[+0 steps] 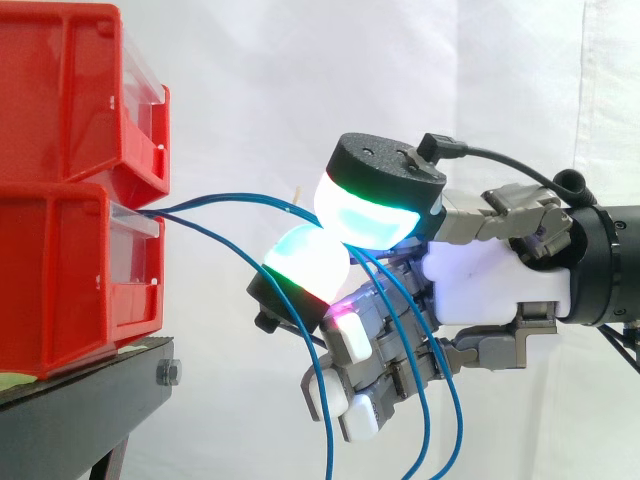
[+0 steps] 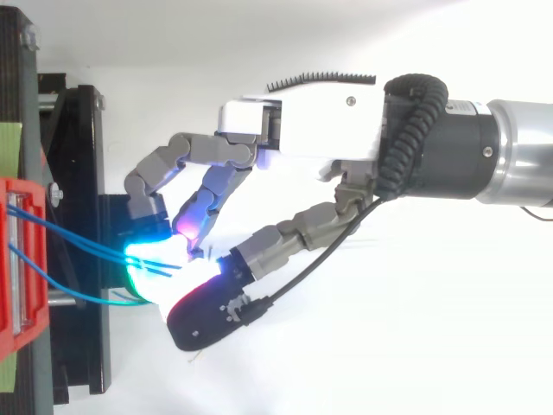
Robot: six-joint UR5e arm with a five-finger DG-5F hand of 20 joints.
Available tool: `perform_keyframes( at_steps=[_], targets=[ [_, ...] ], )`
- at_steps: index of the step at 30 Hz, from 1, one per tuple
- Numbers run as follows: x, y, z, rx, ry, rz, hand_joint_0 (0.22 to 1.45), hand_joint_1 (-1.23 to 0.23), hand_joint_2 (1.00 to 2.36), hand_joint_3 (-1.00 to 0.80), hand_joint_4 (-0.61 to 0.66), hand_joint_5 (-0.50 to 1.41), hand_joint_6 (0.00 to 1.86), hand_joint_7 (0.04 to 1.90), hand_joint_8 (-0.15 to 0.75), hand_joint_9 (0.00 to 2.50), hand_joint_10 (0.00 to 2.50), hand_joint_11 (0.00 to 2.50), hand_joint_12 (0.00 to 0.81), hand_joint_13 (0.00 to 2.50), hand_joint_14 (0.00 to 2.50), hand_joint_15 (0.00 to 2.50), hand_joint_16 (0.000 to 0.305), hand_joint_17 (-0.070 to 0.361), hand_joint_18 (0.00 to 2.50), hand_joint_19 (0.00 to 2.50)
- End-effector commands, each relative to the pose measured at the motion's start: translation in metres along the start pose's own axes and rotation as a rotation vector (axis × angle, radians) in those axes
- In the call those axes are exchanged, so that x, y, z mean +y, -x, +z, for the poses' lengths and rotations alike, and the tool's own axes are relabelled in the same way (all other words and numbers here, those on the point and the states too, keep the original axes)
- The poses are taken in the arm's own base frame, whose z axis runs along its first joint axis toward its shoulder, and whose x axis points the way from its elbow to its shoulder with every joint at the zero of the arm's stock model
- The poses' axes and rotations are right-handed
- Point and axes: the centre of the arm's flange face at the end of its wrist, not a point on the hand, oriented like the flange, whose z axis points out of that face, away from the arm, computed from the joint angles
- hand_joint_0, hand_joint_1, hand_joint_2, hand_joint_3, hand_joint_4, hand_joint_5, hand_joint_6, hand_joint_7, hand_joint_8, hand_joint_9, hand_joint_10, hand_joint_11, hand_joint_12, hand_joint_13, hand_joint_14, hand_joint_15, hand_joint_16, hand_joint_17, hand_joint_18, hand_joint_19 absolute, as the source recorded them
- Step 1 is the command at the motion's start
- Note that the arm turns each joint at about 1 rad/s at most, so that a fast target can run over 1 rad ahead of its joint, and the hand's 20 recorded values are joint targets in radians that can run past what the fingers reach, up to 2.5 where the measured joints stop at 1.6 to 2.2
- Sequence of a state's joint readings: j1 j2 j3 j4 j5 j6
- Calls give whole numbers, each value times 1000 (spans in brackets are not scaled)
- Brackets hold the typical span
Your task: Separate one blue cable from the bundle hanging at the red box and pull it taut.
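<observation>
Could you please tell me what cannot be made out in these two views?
Side view: the lower ends of the blue cables run off the bottom edge.
Side view: how many cables lie between the fingers of the hand; the fingers cover them.
Top view: the cables at the fingers; the glow washes them out.
Side view: where the cables are fastened inside the red box; its wall hides that.

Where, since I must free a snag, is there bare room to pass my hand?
Free: above the thin blue cables, between the red plastic bins and the fingers of the robot's hand; also below them, beside the black stand. Crowded: among the fingers, closed on the cables.
</observation>
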State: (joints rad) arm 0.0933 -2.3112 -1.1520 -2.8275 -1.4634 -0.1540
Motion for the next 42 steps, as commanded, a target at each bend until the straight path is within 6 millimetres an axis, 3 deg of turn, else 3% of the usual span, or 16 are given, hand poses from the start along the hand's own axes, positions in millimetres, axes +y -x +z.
perform_keyframes(
  at_steps=[1, 6, 12, 14, 18, 22, 26, 30, 33, 38, 39, 42],
  targets=[
    [-1, 1, 0, -1, -2, -7, 700, -946, 1000, -500, 79, -161, 919, 1136, 314, 917, 17, 697, 354, 856, 16, 497, 40, 91, 858, 440],
    [1, 0, 0, -1, 1, -22, 522, -783, 1000, -500, 107, -143, 907, 1095, 333, 955, 18, 697, 357, 867, 16, 493, 40, 91, 869, 447],
    [-1, 0, 0, -1, -3, -23, 576, -536, 1000, -500, 103, -137, 870, 1116, 323, 960, 19, 677, 322, 849, 18, 490, 35, 78, 812, 478],
    [-1, 0, 0, -1, -3, -23, 608, -574, 1000, -493, 85, -137, 867, 1137, 317, 958, 18, 675, 312, 839, 16, 496, 33, 74, 779, 492],
    [-1, 0, 0, -1, -3, -23, 587, -720, 1015, -192, 97, -138, 872, 1193, 344, 956, 14, 671, 336, 847, 16, 486, 37, 83, 797, 458],
    [-1, 0, 0, -1, -2, -23, 612, -826, 1016, -84, 25, -149, 897, 1207, 354, 942, 17, 685, 347, 839, 14, 484, 38, 85, 802, 444],
    [-1, 0, 0, -1, -2, -24, 655, -906, 1020, -149, 8, -163, 907, 1259, 328, 901, 18, 701, 333, 815, 16, 509, 36, 80, 788, 453],
    [-1, 0, 0, -1, -3, -38, 753, -973, 1006, -424, 33, -166, 918, 1205, 319, 894, 18, 696, 341, 814, 18, 507, 38, 85, 817, 433],
    [-3, 0, -2, 1, -11, -48, 772, -970, 1000, -500, 53, -162, 921, 1190, 314, 892, 19, 707, 338, 816, 16, 489, 38, 86, 831, 423],
    [-8, -1, -3, -1, -17, -53, 625, -950, 1000, -500, 92, -145, 925, 1185, 314, 928, 19, 728, 326, 830, 16, 485, 36, 82, 845, 432],
    [-9, -1, -4, -1, -19, -57, 553, -903, 1000, -500, 102, -142, 924, 1161, 323, 944, 19, 721, 328, 839, 17, 489, 37, 84, 853, 432],
    [-9, 1, -4, -4, -19, -58, 495, -785, 1000, -500, 123, -142, 904, 1139, 344, 949, 17, 701, 336, 849, 15, 480, 38, 85, 844, 430]
  ],
)
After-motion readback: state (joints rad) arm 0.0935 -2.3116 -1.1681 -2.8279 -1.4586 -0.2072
